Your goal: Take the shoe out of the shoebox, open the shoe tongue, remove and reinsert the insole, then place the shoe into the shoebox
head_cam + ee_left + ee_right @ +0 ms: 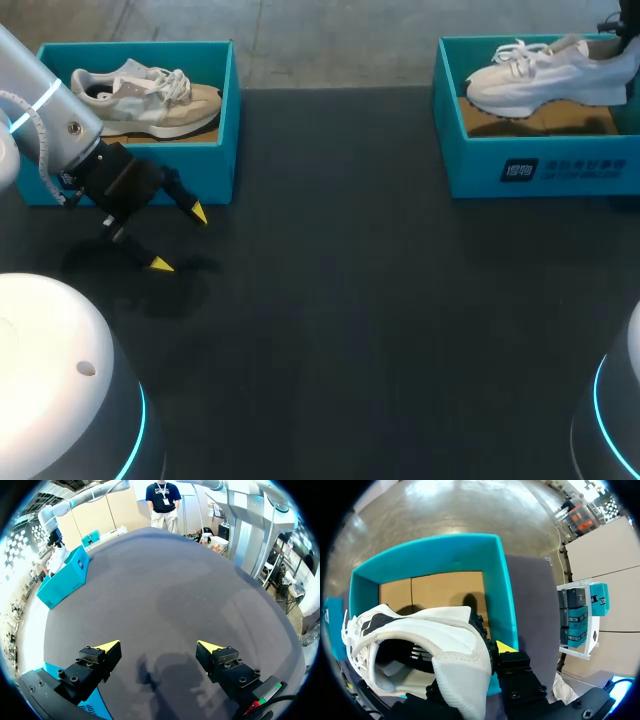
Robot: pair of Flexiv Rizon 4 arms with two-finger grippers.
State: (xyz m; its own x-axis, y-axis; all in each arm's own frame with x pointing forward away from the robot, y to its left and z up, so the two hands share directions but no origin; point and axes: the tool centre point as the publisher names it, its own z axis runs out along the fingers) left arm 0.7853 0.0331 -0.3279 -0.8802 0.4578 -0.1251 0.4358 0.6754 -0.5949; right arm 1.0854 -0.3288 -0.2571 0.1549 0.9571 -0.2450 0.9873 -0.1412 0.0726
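A white shoe (545, 75) hangs over the open teal shoebox (540, 170) at the back right, heel toward the right edge. My right gripper (622, 40) holds that heel. In the right wrist view the gripper (477, 665) is shut on the white shoe's (420, 630) heel collar. One yellow fingertip (505, 646) shows outside the heel and the other is hidden. The box's brown floor (445, 590) lies beyond. My left gripper (180, 238) stands open well above the table, in front of the left box. Its open fingers (159, 647) hold nothing.
A second teal shoebox (228, 120) at the back left holds a beige and grey shoe (150, 95). A corner of this box (95, 707) shows beside my left gripper. The dark table (380, 300) spreads between the two boxes. The right box (65, 577) shows far ahead of my left gripper.
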